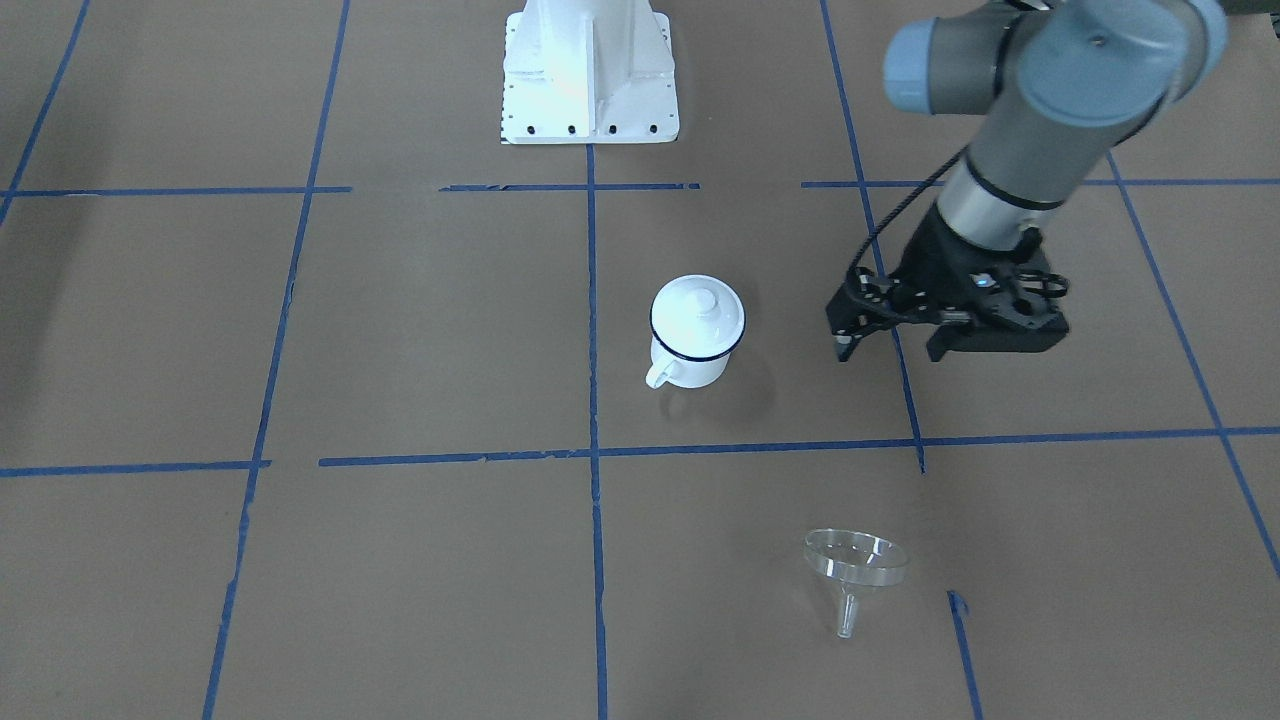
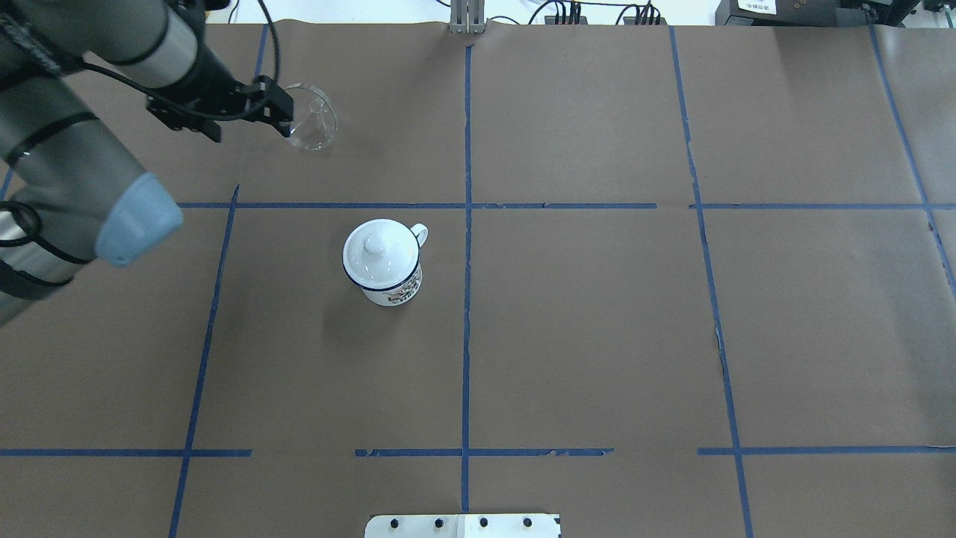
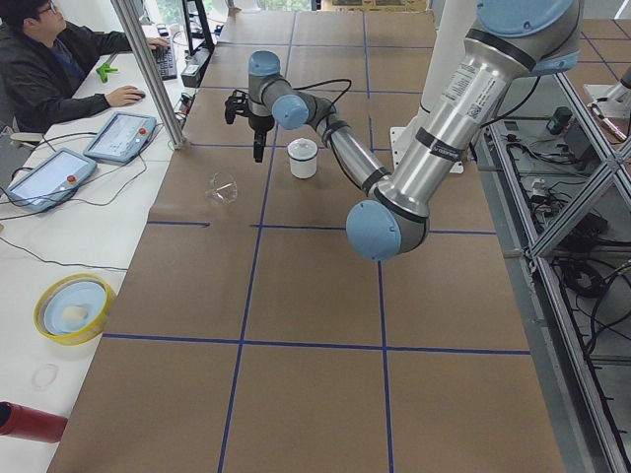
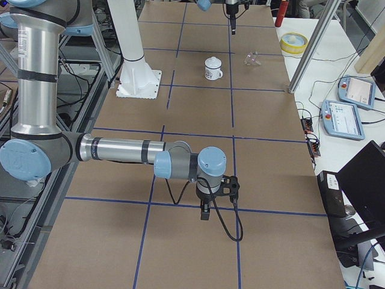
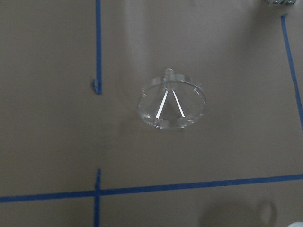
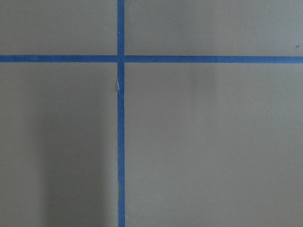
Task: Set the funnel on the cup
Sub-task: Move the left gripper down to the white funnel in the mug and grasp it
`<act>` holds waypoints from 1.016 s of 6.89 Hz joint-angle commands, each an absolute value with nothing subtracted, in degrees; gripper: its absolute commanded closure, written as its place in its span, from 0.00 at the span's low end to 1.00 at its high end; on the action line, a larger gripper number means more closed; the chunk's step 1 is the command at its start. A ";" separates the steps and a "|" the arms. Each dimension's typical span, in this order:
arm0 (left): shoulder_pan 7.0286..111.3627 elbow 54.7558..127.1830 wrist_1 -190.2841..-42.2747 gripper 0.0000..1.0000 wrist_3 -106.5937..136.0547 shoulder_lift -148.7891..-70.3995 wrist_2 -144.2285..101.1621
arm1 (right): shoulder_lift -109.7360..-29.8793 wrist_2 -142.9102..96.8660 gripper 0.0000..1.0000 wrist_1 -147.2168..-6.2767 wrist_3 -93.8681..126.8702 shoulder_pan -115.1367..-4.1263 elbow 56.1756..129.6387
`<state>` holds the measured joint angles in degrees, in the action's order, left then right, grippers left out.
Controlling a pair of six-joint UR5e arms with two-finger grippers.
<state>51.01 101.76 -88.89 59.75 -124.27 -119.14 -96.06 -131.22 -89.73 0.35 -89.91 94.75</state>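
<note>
The clear funnel point(image 1: 855, 562) lies tipped on the brown table, spout toward the operators' side. It also shows in the overhead view point(image 2: 312, 117) and centred in the left wrist view point(image 5: 171, 101). The white mug point(image 1: 697, 335) with a dark blue rim stands upright mid-table point(image 2: 382, 263). A round white lid with a knob point(image 1: 700, 308) sits on it. My left gripper point(image 1: 893, 348) hangs open and empty above the table, on the robot's side of the funnel point(image 2: 252, 133). My right gripper point(image 4: 204, 212) shows only in the exterior right view, low over the table, far from both; it is open and empty.
The white robot base plate point(image 1: 590, 90) is at the table's robot side. Past the far edge are a metal post point(image 3: 148, 69), teach pendants point(image 3: 123, 135), a yellow bowl point(image 3: 71, 307), a red can point(image 3: 28, 422) and an operator point(image 3: 49, 69).
</note>
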 commanded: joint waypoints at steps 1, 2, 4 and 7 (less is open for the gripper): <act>42.40 101.16 -87.36 0.00 72.48 -129.27 -114.46 | -96.06 -131.22 0.00 -89.74 0.35 -89.91 94.75; 40.45 100.81 -87.45 0.00 73.38 -129.37 -114.09 | -96.06 -131.22 0.00 -89.74 0.35 -89.91 94.75; 38.33 100.11 -87.63 0.00 73.83 -129.55 -113.21 | -96.06 -131.22 0.00 -89.74 0.35 -89.91 94.75; 37.44 99.50 -87.36 0.00 74.09 -129.55 -110.57 | -96.06 -131.22 0.00 -89.74 0.35 -89.91 94.75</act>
<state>37.72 99.90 -87.42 74.02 -129.49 -111.08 -96.06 -131.22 -89.74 0.35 -89.91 94.75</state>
